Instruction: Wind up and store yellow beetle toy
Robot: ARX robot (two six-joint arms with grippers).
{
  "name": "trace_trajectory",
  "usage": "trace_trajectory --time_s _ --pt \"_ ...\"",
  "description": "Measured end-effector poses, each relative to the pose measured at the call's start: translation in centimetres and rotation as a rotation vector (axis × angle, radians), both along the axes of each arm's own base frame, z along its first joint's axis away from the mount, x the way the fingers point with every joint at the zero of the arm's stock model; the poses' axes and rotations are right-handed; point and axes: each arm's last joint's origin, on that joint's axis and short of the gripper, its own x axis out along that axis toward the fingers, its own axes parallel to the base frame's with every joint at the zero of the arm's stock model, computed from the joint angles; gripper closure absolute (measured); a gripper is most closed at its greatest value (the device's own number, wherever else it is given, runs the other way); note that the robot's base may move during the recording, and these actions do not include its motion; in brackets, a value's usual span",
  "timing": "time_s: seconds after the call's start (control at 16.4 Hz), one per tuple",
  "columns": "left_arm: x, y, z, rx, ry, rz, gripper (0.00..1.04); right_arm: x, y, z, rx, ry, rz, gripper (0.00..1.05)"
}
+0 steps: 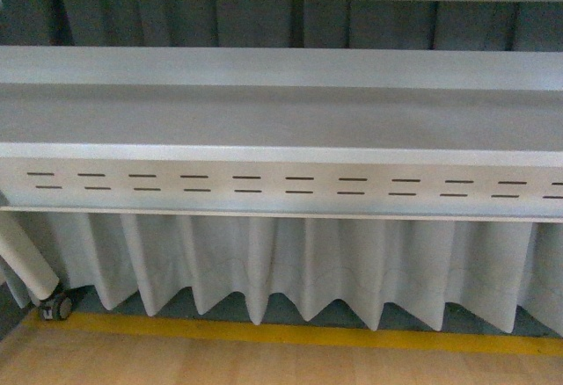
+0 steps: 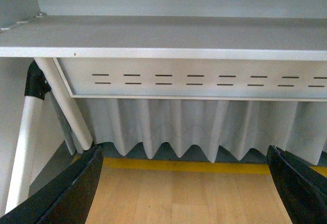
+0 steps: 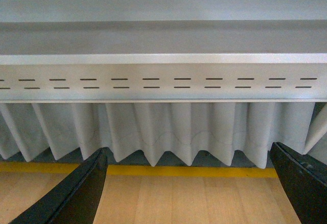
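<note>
The yellow beetle toy is out of view in all three views. My left gripper (image 2: pixel 186 185) is open, its black fingers (image 2: pixel 71 193) spread wide over bare wooden floor, with nothing between them. My right gripper (image 3: pixel 189 188) is open too, its dark fingers (image 3: pixel 76 198) wide apart above the same floor, holding nothing. Neither arm shows in the front view.
A grey metal table (image 1: pixel 281 121) with a slotted front rail (image 1: pixel 281 185) spans the view ahead. A pleated white curtain (image 1: pixel 290 266) hangs beneath it. A yellow floor stripe (image 1: pixel 290 334) runs along the wooden floor (image 1: pixel 264 363). A white table leg (image 2: pixel 64 104) and a caster (image 1: pixel 54 306) stand at the left.
</note>
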Motion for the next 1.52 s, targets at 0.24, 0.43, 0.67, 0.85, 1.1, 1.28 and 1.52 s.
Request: trace_trajectory --time_s 0.24,0.43,0.67,0.85,1.1,1.28,1.52 --pt "0.0 0.0 0.0 0.0 0.0 0.0 0.07 0.0 0.0 0.0 0.0 0.0 0.0 0.07" --pt "0.0 0.0 0.0 0.0 0.0 0.0 0.07 0.0 0.0 0.0 0.0 0.0 0.0 0.07" --pt "0.0 0.0 0.0 0.0 0.0 0.0 0.07 0.0 0.0 0.0 0.0 0.0 0.0 0.07" --pt "0.0 0.0 0.0 0.0 0.0 0.0 0.07 0.0 0.0 0.0 0.0 0.0 0.0 0.07" --pt "0.0 0.0 0.0 0.0 0.0 0.0 0.07 0.0 0.0 0.0 0.0 0.0 0.0 0.07" --pt "0.0 0.0 0.0 0.0 0.0 0.0 0.07 0.0 0.0 0.0 0.0 0.0 0.0 0.07" --pt "0.0 0.0 0.0 0.0 0.0 0.0 0.07 0.0 0.0 0.0 0.0 0.0 0.0 0.07"
